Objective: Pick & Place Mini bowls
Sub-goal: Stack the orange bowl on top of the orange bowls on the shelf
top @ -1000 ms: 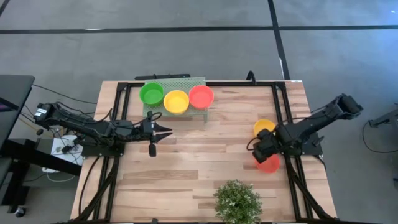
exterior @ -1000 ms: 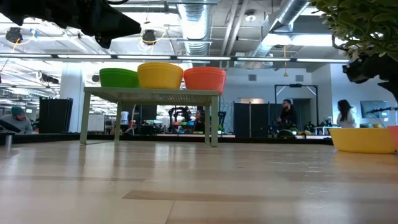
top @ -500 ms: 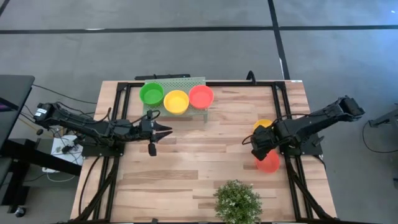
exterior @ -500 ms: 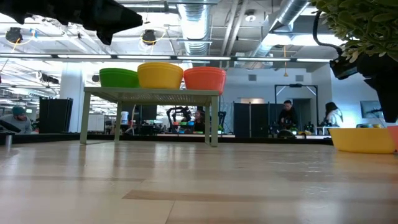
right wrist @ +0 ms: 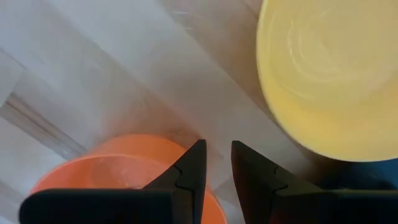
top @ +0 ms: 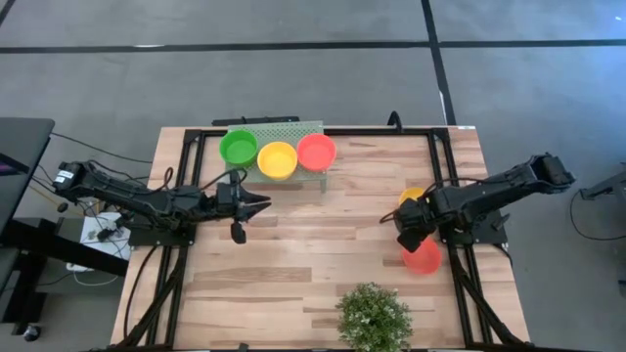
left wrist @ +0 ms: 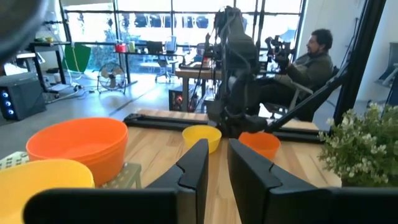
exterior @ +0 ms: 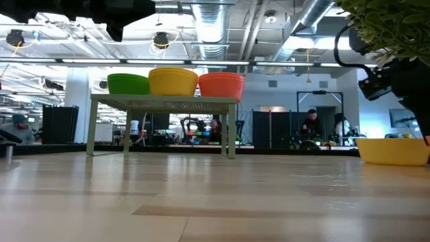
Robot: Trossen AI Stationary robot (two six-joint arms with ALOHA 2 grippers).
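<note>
Three mini bowls [top: 277, 157] already on the stand [top: 276, 130] — two left on the counter [top: 323, 244]. Right pincer [top: 408, 238] narrowly parted, empty, between the red-orange bowl [top: 423, 256] and yellow bowl [top: 414, 197]. Left pincer [top: 252, 206] nearly closed, empty.

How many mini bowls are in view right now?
5: green bowl, yellow bowl and red-orange bowl on the stand; a second yellow bowl and a second red-orange bowl under the right gripper. Stacked ones may be hidden.
</note>
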